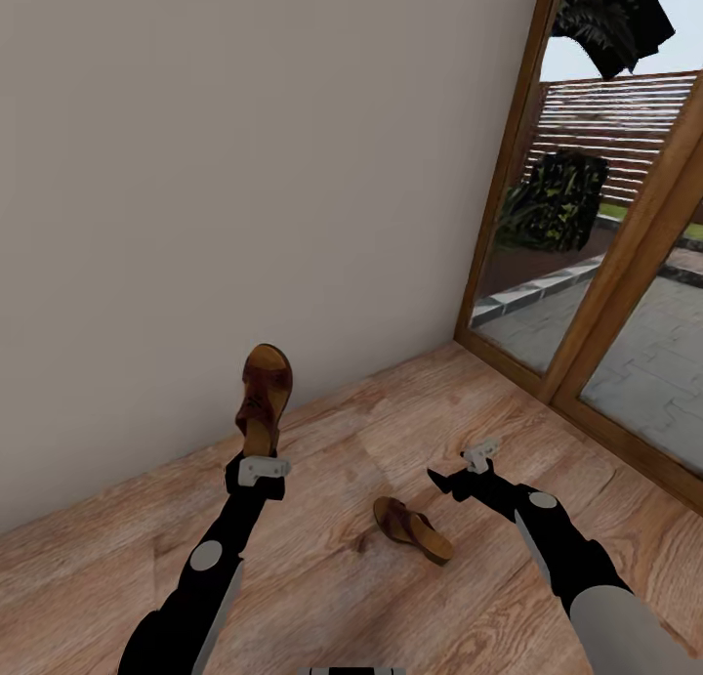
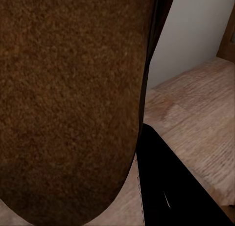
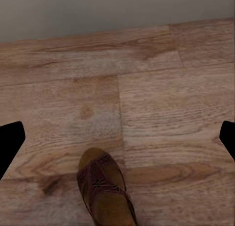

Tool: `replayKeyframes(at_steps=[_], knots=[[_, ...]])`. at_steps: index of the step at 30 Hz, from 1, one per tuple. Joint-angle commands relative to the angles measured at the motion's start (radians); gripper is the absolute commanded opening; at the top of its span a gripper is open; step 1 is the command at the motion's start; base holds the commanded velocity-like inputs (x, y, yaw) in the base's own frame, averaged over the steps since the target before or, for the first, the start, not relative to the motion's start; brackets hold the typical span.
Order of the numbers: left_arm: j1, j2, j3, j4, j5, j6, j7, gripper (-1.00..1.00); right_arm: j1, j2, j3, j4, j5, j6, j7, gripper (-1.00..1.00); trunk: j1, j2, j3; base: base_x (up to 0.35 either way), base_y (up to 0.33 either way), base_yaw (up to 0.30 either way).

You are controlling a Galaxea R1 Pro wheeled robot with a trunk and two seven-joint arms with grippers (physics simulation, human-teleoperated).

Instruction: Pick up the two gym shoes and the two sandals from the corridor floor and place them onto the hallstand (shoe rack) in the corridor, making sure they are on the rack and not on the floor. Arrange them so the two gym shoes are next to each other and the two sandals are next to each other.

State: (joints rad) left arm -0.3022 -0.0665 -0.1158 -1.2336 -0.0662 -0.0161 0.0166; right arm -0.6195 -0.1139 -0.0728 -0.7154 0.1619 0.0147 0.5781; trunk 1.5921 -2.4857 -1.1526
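My left gripper (image 1: 259, 448) is shut on one brown sandal (image 1: 265, 394) and holds it upright above the corridor floor (image 1: 332, 441), close to the wall. Its brown sole (image 2: 68, 103) sits right before the left wrist camera, with a black finger (image 2: 171, 187) beside it. The other sandal (image 1: 412, 529) lies on the floor between my arms. My right gripper (image 1: 441, 480) hovers open just right of and above that sandal (image 3: 105, 191), fingertips spread wide with nothing between them (image 3: 120, 138). The gym shoes and the hallstand are out of view.
A plain beige wall (image 1: 244, 167) stands directly ahead. A wooden-framed glass door (image 1: 605, 294) runs along the right, with a patio and plants outside. Open wood floor (image 1: 391, 616) lies between and in front of my arms.
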Motion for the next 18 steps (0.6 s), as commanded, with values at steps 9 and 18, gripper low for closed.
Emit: replayKeyframes(at_steps=[9,18], knots=[[0.0,-0.001,-0.001,0.003,-0.011,-0.001,0.003,-1.0,0.0,0.012,-0.002,0.037,0.006,-0.002,0.008,1.0,0.0,0.0,-0.001,0.153,-0.104,0.0],[0.001,-0.004,-0.003,0.003,-0.011,-0.001,0.003,-1.0,0.0,0.014,-0.002,0.037,0.005,-0.002,0.009,1.0,0.0,0.0,-0.001,0.202,-0.131,0.0]])
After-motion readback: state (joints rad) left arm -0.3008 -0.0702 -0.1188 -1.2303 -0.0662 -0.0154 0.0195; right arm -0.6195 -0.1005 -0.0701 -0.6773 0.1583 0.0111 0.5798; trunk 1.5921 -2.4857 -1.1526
